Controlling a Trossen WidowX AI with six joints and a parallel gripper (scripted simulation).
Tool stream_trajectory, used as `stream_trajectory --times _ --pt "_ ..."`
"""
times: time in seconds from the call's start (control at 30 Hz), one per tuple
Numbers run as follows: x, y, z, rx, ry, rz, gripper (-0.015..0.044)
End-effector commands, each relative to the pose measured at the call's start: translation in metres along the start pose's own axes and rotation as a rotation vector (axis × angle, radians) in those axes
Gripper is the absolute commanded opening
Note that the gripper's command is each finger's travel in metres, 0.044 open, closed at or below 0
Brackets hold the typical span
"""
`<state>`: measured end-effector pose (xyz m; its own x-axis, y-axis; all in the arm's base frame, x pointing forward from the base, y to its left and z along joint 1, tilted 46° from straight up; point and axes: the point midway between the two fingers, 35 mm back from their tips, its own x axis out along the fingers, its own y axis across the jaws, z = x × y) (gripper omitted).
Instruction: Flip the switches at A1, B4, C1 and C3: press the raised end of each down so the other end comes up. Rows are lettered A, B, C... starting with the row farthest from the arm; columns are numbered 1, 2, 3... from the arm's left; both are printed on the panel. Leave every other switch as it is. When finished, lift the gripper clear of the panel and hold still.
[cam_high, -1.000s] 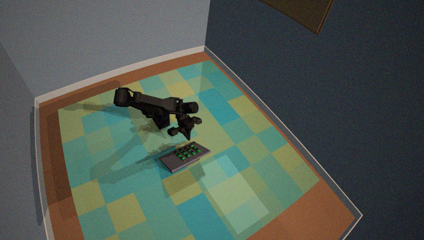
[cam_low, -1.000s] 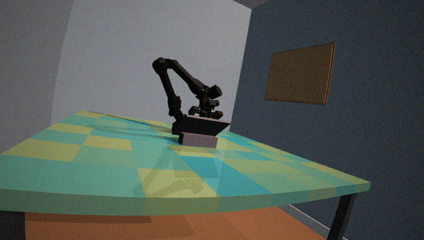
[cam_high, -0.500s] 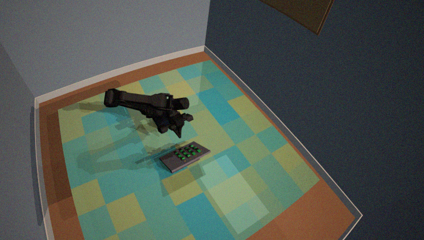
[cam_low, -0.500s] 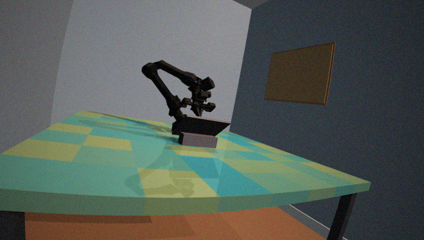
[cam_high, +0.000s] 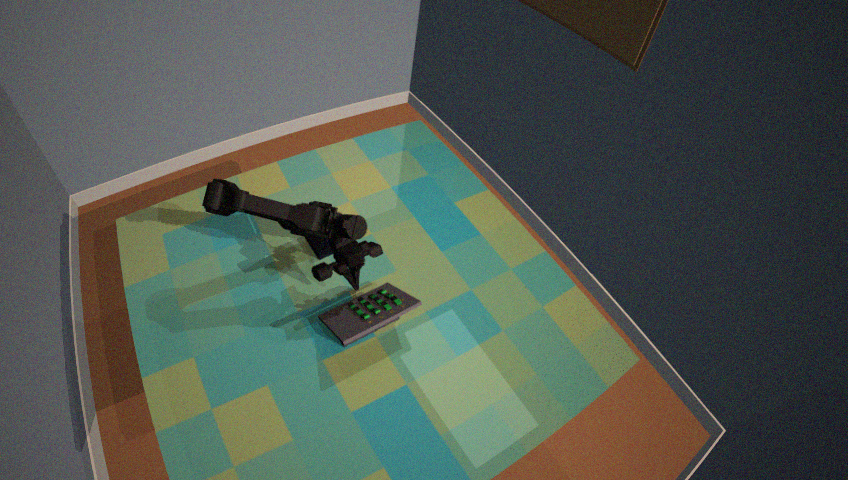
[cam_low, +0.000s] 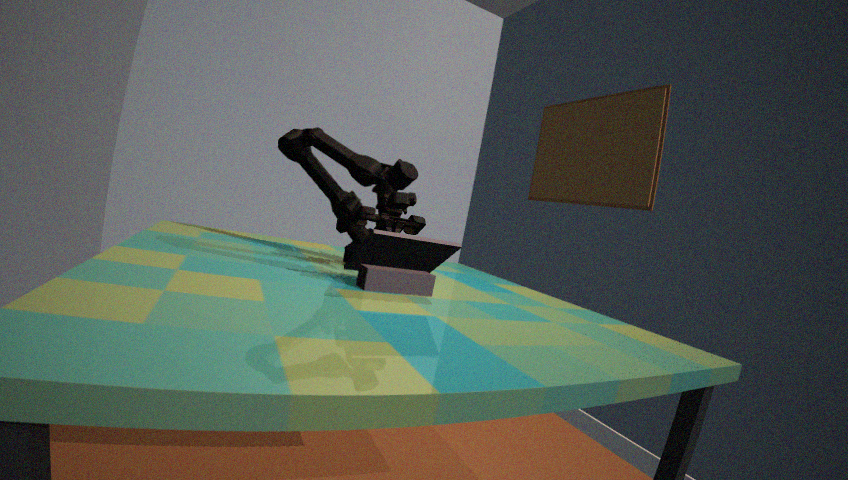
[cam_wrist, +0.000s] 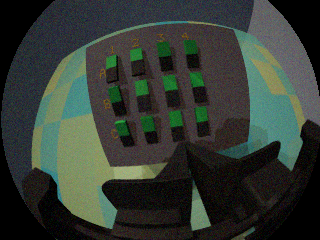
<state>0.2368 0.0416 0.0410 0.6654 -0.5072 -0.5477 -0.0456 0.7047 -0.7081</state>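
Note:
The grey panel (cam_high: 351, 330) (cam_low: 410, 254) (cam_wrist: 231, 100) carries rows of green-and-dark rocker switches. In the wrist view, switch A1 (cam_wrist: 112, 63) is at the upper left, with a bright green far half. Switch B4 (cam_wrist: 197, 81) is at the right of the middle row. Switch C1 (cam_wrist: 124, 131) is at the lower left, and switch C3 (cam_wrist: 176, 120) is in the near row. Which ends are raised is hard to tell for certain. My gripper (cam_high: 357, 289) (cam_wrist: 183, 146) is shut and empty. Its tips are on the arm's side of row C, near C3, and appear above the panel's near edge.
The panel is tilted on a low block (cam_low: 395, 281) on the patchwork-coloured table (cam_high: 249, 416) (cam_low: 208, 356). The other switches stand close around the four named ones. A dark shadow lies on the panel right of C4. A brown board (cam_high: 612, 29) (cam_low: 598, 148) hangs on the wall.

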Motion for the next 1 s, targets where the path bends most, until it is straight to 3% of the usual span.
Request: stream_trajectory --times 0.0,0.97 --pt "0.005 0.001 0.000 -0.007 -0.002 0.005 0.0000" --pt "0.026 0.001 -0.001 -0.007 -0.003 0.004 0.0000"
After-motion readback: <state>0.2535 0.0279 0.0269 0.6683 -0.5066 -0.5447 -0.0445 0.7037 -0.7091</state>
